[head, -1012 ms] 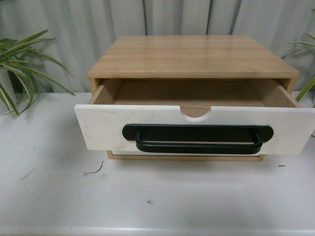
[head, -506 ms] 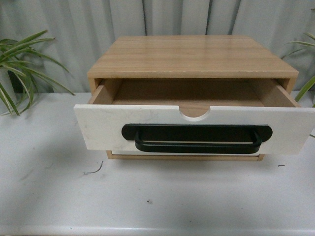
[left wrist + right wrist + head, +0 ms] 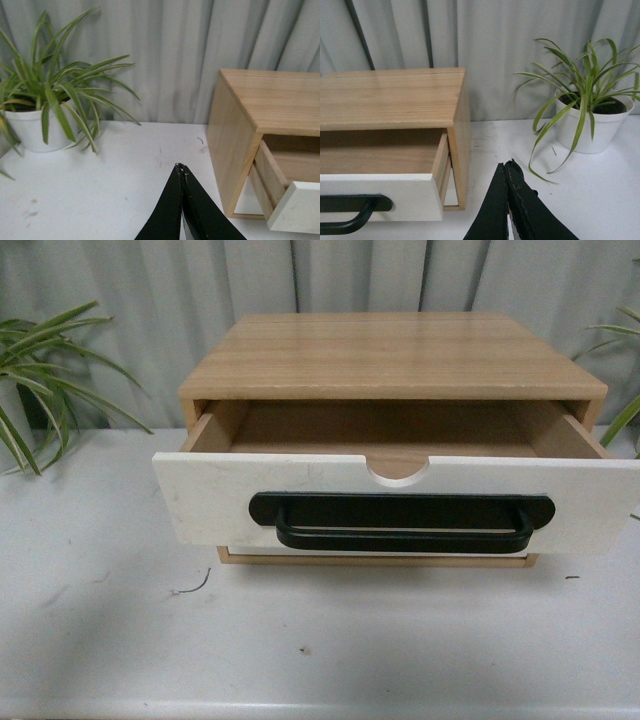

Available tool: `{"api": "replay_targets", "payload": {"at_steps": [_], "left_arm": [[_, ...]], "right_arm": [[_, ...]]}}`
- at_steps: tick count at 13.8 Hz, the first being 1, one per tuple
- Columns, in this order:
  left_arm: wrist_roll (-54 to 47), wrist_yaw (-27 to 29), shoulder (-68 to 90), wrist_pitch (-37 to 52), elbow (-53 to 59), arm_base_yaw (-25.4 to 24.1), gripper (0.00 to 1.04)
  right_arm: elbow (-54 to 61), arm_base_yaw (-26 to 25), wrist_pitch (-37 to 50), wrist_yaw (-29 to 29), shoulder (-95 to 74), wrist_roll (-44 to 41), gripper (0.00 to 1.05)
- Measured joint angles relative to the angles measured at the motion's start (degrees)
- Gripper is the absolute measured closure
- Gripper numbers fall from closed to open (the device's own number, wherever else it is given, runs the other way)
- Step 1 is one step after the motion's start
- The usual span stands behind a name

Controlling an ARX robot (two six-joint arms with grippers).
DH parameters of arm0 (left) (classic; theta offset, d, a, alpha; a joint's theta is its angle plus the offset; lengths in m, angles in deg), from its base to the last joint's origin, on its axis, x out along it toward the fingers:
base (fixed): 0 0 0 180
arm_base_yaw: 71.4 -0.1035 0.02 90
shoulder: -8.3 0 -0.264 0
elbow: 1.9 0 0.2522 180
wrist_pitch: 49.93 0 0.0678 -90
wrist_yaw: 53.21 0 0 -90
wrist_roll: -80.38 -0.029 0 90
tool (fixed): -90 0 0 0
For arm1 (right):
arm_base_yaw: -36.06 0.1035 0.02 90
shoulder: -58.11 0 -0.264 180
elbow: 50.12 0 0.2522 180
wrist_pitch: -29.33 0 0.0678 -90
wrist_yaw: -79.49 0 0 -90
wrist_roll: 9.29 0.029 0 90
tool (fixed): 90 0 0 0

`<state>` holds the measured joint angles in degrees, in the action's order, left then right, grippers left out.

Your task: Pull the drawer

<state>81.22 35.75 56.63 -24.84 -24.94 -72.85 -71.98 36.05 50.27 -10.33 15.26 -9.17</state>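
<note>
The drawer (image 3: 400,502) stands pulled out; both end effectors, left (image 3: 181,170) and right (image 3: 507,167), pressed together, should stay clear.

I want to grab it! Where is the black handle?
In the front view, the black bar handle sits across the middle of the pulled-out drawer's white front, just below the half-round notch. Neither claw touches it.

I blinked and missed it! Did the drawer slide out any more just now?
No. The drawer sits pulled out as before; its white front lines up the same against the wooden cabinet in the front view.
</note>
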Motion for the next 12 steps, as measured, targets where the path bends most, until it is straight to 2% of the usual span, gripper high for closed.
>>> {"api": "replay_targets", "payload": {"at_steps": [2, 3, 6, 8, 12], "left_arm": [[-0.07, 0.5, -2.71, -1.36, 1.7, 1.75, 1.03], [-0.07, 1.07, -9.14, -4.79, 4.46, 1.42, 1.03], [-0.07, 1.05, -15.91, -9.57, 6.51, 1.42, 1.03], [-0.07, 1.07, -17.92, -9.11, 8.74, 1.42, 1.03], [-0.07, 1.07, -26.32, -16.63, 8.72, 1.42, 1.03]], "right_arm": [[1.36, 0.0, -1.25, -0.15, 2.6, 0.0, 1.03], [3.91, 0.0, -4.57, -0.2, 8.11, 0.0, 1.03], [5.62, 0.0, -9.09, -0.2, 14.38, 0.0, 1.03], [7.37, 0.0, -9.14, -0.2, 16.48, 0.0, 1.03], [7.39, 0.0, -15.74, -0.2, 23.89, 0.0, 1.03]]}}
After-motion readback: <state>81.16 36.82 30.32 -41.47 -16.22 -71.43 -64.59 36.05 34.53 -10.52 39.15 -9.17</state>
